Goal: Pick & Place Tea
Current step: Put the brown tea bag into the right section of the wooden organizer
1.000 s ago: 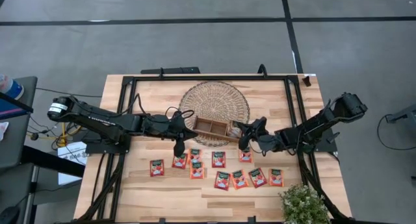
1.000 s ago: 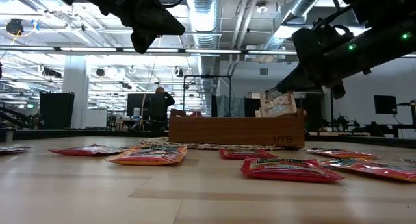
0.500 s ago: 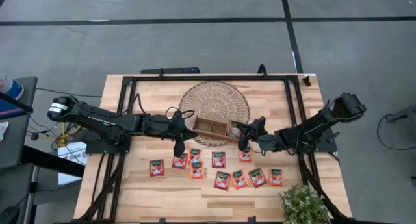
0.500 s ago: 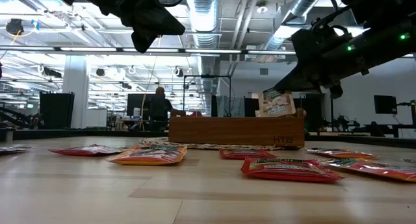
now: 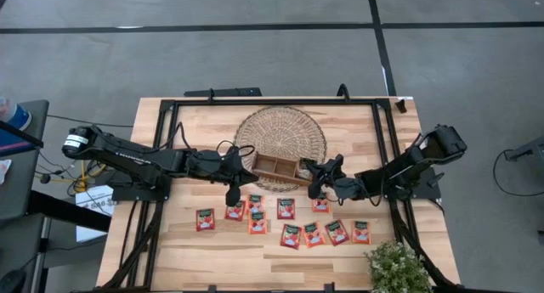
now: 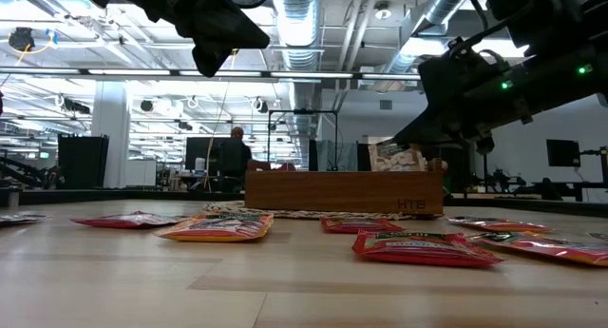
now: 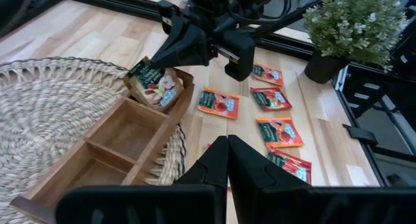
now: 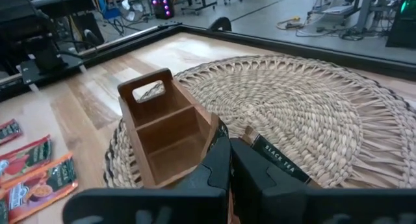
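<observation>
Behind the pale wooden worktop [image 5: 183, 250] an open hall stretched off under ceiling ducts, with a person standing far back in the low view. On the worktop a round woven mat [image 5: 281, 133] carried the brown divided tray [image 5: 277, 166], and between the tray and the near edge lay about a dozen red-orange tea sachets [image 5: 286, 208] in two loose rows.

Over the last second we saw the right claw [image 5: 313, 176] drop towards the tray's end compartment, the one nearest that arm. Its fingers were clamped on a single sachet [image 7: 155, 85], which a moment earlier had stood well clear of the tray wall in the low view. By now it had sunk until only its upper part [image 6: 397, 156] showed above the wood, and the left wrist view placed its lower part inside that end compartment, tilted against the wall.

The left claw [image 5: 232, 194] hung by the tray's left end, fingers pressed together on nothing, no different from the second before.

We judged the placing nearly done: the packet was in its slot but not yet released. What remained was to let go and lift away cleanly, and then the rest of the rows were still to be collected
</observation>
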Action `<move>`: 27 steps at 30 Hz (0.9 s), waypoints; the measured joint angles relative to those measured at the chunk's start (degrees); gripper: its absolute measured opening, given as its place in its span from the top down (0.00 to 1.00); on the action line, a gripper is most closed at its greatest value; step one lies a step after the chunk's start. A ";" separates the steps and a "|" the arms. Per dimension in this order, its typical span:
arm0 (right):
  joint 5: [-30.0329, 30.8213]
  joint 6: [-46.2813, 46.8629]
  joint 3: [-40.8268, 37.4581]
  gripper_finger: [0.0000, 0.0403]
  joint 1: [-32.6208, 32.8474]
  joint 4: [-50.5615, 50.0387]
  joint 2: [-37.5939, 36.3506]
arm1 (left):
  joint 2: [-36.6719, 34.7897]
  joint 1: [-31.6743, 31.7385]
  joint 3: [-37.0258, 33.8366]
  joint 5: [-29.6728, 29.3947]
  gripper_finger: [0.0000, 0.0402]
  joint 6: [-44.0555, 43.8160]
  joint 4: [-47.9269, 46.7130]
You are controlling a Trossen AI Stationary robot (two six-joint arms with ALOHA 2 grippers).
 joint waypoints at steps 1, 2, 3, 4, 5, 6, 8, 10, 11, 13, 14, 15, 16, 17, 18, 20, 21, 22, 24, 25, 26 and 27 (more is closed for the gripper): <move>0.00 -0.02 0.00 1.00 0.00 0.02 -0.04 | 0.00 0.00 0.00 0.00 1.00 0.00 0.00; -0.06 0.00 0.00 1.00 0.00 0.05 0.00 | 0.00 0.00 0.00 0.00 1.00 0.02 0.00; -0.07 0.00 0.00 1.00 0.09 0.02 0.04 | 0.00 -0.01 0.00 0.00 1.00 0.02 0.00; -0.07 0.00 0.00 1.00 0.25 0.02 0.05 | 0.00 0.00 0.00 0.00 1.00 0.01 0.00; -0.07 0.00 0.00 1.00 0.48 -0.01 0.05 | 0.00 0.00 0.00 0.00 1.00 0.01 0.00; -0.05 0.00 0.00 1.00 0.74 -0.24 0.05 | 0.00 0.00 0.00 0.00 1.00 0.02 -0.02; -0.04 -0.01 0.00 1.00 1.16 -0.50 0.05 | 0.00 0.00 0.00 0.00 1.00 0.05 -0.02; -0.07 0.00 0.00 1.00 1.45 -0.55 0.05 | 0.00 0.00 0.00 0.01 1.00 0.82 -0.02; -0.04 0.00 0.00 1.00 1.62 -0.70 0.05 | 0.00 0.00 0.00 0.02 1.00 1.11 -0.02; -0.04 0.02 0.00 1.00 1.68 -0.81 0.05 | 0.00 0.00 0.00 0.03 1.00 1.14 -0.02; -0.04 0.04 0.00 1.00 1.68 -0.82 0.05 | 0.00 0.00 0.00 0.01 1.00 1.20 -0.02; -0.04 0.38 0.00 1.00 1.68 -0.86 0.05 | 0.00 0.00 0.00 0.02 1.00 1.28 -0.02; -0.04 1.22 0.00 1.00 1.62 -0.92 0.05 | 0.00 0.00 0.00 0.00 1.00 1.27 -0.02; -0.10 1.96 0.00 1.00 1.54 -1.04 0.05 | 0.00 0.00 0.00 0.00 1.00 1.27 -0.02; -0.19 2.52 0.00 1.00 1.48 -1.28 0.05 | 0.00 0.00 0.00 0.02 1.00 1.31 -0.02; -0.42 3.10 0.00 1.00 1.46 -1.96 0.05 | 0.00 0.00 0.00 0.03 1.00 1.31 -0.02; -0.78 3.08 0.00 1.00 1.46 -1.97 0.05 | 0.00 0.00 0.00 0.03 1.00 1.31 -0.02; -1.35 3.10 0.00 1.00 1.48 -1.99 0.05 | 0.00 0.00 0.00 0.03 1.00 1.32 -0.02; -2.82 3.72 0.00 0.98 1.45 -2.18 0.05 | 0.00 0.00 0.00 0.03 1.00 1.33 -0.02; -3.11 4.48 0.00 0.97 1.33 -2.35 0.05 | 0.00 0.00 0.00 0.03 1.00 1.35 -0.02; -3.15 4.98 0.00 0.95 1.16 -2.43 0.05 | 0.00 0.00 0.00 0.02 1.00 1.38 -0.02; -3.19 5.17 0.00 0.92 1.08 -2.40 0.05 | 0.00 -0.01 0.00 0.03 1.00 1.38 -0.02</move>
